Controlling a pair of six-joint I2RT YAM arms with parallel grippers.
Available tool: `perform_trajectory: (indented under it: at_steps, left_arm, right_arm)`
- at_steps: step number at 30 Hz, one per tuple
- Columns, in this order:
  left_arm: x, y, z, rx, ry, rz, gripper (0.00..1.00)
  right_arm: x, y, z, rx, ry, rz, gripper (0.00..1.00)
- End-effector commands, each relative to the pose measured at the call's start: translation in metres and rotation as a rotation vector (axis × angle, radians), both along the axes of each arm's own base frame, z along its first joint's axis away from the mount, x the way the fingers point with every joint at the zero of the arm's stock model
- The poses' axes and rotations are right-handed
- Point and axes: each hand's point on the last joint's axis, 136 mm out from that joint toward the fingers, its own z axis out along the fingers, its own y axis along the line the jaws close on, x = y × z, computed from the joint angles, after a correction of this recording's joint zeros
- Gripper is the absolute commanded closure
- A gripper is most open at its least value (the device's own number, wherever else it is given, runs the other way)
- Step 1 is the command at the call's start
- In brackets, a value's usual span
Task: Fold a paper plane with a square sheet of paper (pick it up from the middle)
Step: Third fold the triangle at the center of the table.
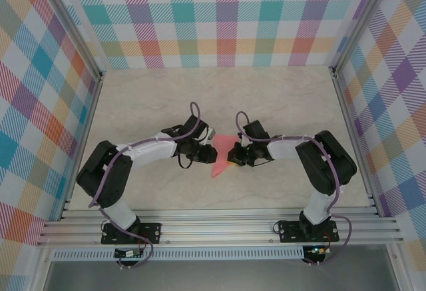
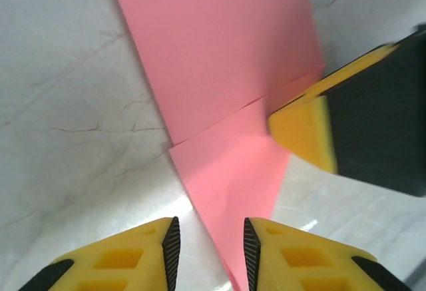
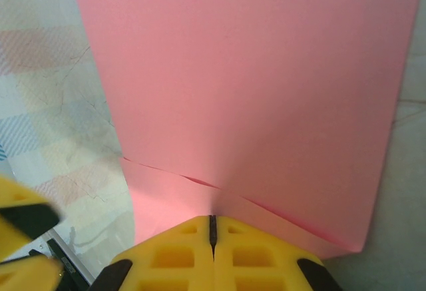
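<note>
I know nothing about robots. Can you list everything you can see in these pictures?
sheet of paper: one, salmon pink, folded and creased, between the two grippers.
table: one, cream marbled, under everything.
walls: three, multicoloured plaid, left, back and right of the table.
metal rails: several, silver, along the near edge and up the corners.
cables: several, purple, looped along both arms.
left arm: one, white and black, bolted near-left.
right arm: one, white and black, bolted near-right.
left gripper: one, yellow and black, jaws apart at the paper's tip.
right gripper: one, yellow and black, shut on the paper.
</note>
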Motion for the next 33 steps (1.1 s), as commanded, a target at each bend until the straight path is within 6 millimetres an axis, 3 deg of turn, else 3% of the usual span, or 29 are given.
perform_trajectory:
  at_steps: [1,3,7,10,22,29,33]
  left_arm:
    - [-0.003,-0.009,0.029,-0.124,0.031,0.065,0.75]
    - [-0.005,-0.025,0.039,-0.230,0.066,0.066,0.84]
    - [-0.010,-0.042,0.036,-0.342,0.177,0.095,0.95]
    - [-0.014,-0.051,0.028,-0.395,0.240,0.101,0.96]
    - [-0.025,-0.057,-0.025,-0.312,0.354,0.094,0.96]
    - [-0.031,-0.055,-0.036,-0.299,0.375,0.080,0.96]
    - [-0.031,-0.059,-0.023,-0.332,0.350,0.058,0.94]
  right_arm:
    - [-0.008,-0.013,-0.024,-0.095,0.061,-0.019,0.96]
    - [-0.008,-0.014,-0.025,-0.097,0.066,-0.024,0.96]
    - [-0.009,-0.014,-0.027,-0.102,0.077,-0.026,0.96]
    - [-0.010,-0.015,-0.029,-0.108,0.083,-0.028,0.96]
    - [-0.009,-0.015,-0.030,-0.114,0.088,-0.028,0.96]
    - [-0.011,-0.017,-0.032,-0.123,0.098,-0.030,0.96]
    - [-0.013,-0.018,-0.034,-0.126,0.102,-0.029,0.96]
